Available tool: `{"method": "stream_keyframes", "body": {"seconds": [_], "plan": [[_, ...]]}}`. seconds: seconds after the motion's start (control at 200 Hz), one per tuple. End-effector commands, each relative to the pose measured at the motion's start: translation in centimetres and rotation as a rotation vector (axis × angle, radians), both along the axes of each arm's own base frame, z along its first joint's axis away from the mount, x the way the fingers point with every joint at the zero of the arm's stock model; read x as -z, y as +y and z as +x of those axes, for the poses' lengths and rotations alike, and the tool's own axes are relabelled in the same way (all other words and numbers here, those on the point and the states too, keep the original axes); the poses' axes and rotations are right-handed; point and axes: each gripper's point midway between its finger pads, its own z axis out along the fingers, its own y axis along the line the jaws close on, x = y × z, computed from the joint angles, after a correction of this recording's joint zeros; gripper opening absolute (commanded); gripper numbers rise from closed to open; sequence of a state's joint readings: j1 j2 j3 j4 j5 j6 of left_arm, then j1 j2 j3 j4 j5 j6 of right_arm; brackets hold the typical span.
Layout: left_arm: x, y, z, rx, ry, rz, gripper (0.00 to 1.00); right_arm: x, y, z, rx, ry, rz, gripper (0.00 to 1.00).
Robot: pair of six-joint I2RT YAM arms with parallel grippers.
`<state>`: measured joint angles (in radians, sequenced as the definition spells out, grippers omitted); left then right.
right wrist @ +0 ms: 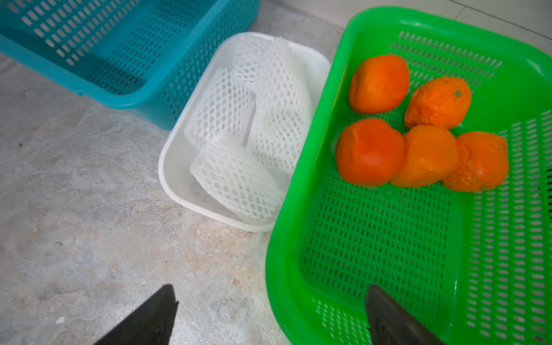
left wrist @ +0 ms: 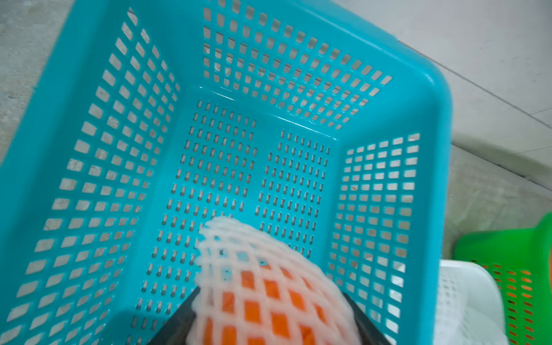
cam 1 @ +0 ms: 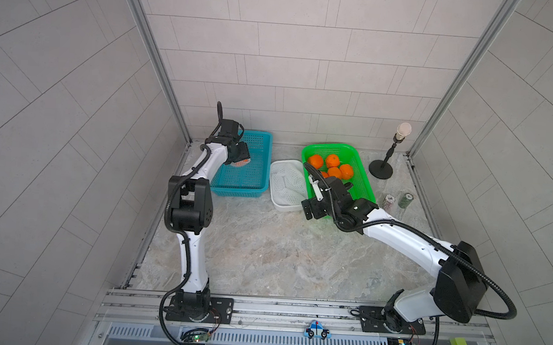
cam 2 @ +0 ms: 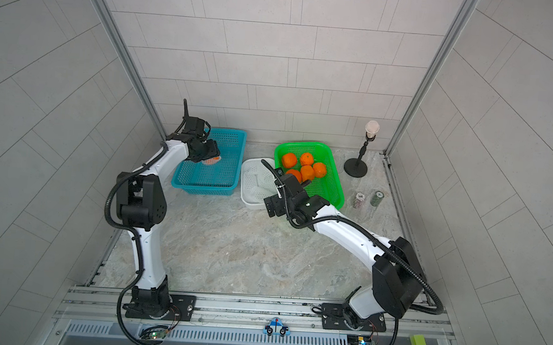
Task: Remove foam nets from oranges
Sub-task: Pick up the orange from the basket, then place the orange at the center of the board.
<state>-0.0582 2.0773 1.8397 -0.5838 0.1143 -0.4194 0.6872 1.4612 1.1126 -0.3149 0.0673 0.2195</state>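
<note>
Left wrist view: netted orange point(left wrist: 260, 313) clamped inside left pincer point(left wrist: 270, 294) (above blue basket point(left wrist: 418, 98)); right pincer point(right wrist: 270, 287) gapes empty.

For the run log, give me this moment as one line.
left claw: holds netted orange over blue basket | right claw: open, empty | green basket: five bare oranges | white tub: loose nets

five oranges point(right wrist: 427, 155) crowd the far end of the green basket point(right wrist: 373, 239); near half open.
</note>
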Motion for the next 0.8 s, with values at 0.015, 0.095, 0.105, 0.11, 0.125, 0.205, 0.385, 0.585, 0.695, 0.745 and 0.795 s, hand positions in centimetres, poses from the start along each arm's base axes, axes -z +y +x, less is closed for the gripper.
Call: {"method": "stream_keyframes", "body": {"seconds": [0.015,0.095,0.105,0.11,0.125,0.205,0.385,0.585,0.695,0.745,0.795], "plan": [[-3.1,-1.2,-2.3,0.007,-0.027,-0.066,0.64,-2.0,0.8,-1.0,-0.085,-0.056,0.043,1.00],[-4.0,-2.2,-3.9,0.024,-0.029,-0.102,0.64,-2.4,1.4,-1.8,-0.144,-0.074,0.071,1.00],[-3.9,-2.3,-4.2,0.026,-0.025,-0.107,0.64,-2.5,1.5,-1.9,-0.151,-0.077,0.076,1.00],[-4.0,-2.4,-4.3,0.028,-0.026,-0.110,0.64,-2.5,1.5,-2.0,-0.155,-0.079,0.077,1.00],[-4.2,-2.6,-4.6,0.032,-0.027,-0.116,0.64,-2.6,1.7,-2.2,-0.170,-0.084,0.081,1.00],[-4.5,-3.7,-6.5,0.055,-0.017,-0.139,0.64,-2.7,2.4,-3.3,-0.237,-0.111,0.092,1.00],[-4.5,-6.4,-11.1,0.120,0.022,-0.219,0.64,-2.5,4.2,-6.4,-0.417,-0.160,0.082,1.00],[-3.8,-8.9,-16.8,0.196,0.076,-0.281,0.64,-1.5,5.1,-11.0,-0.656,-0.218,0.082,1.00],[-2.9,-10.3,-19.9,0.238,0.108,-0.315,0.64,-0.8,5.3,-12.6,-0.720,-0.233,0.085,1.00],[-2.2,-11.3,-21.3,0.256,0.127,-0.338,0.64,-0.4,5.4,-13.1,-0.736,-0.228,0.083,1.00],[-1.7,-12.2,-22.7,0.279,0.139,-0.356,0.64,0.2,5.4,-13.5,-0.750,-0.214,0.079,1.00]]}}
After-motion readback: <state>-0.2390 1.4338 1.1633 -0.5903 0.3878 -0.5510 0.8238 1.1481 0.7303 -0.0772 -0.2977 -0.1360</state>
